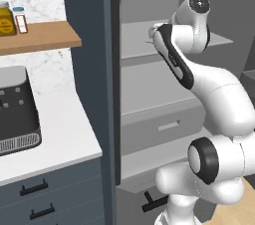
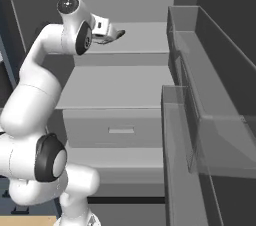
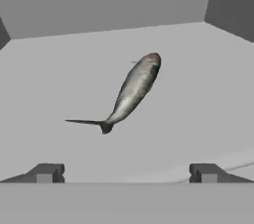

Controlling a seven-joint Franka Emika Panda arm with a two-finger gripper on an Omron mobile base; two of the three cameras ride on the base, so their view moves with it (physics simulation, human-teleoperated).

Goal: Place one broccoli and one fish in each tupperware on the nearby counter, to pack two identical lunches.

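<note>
Fish (image 3: 131,91) lies ahead of the wide-open gripper (image 3: 126,173), apparently untouched.

One fish (image 3: 133,90), apparently two jars (image 1: 7,19) shelved.

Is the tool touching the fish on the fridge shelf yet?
Apart. In the hand view the tool stands open, both tips at the bottom edge, and bare grey shelf lies between them and the fish.

Off-task clutter, left side

I see a jar (image 1: 6,19) and small bottle (image 1: 20,19) on the wooden shelf's (image 1: 50,37) left end; a dark appliance (image 1: 17,112) sits at the left edge below.
</note>
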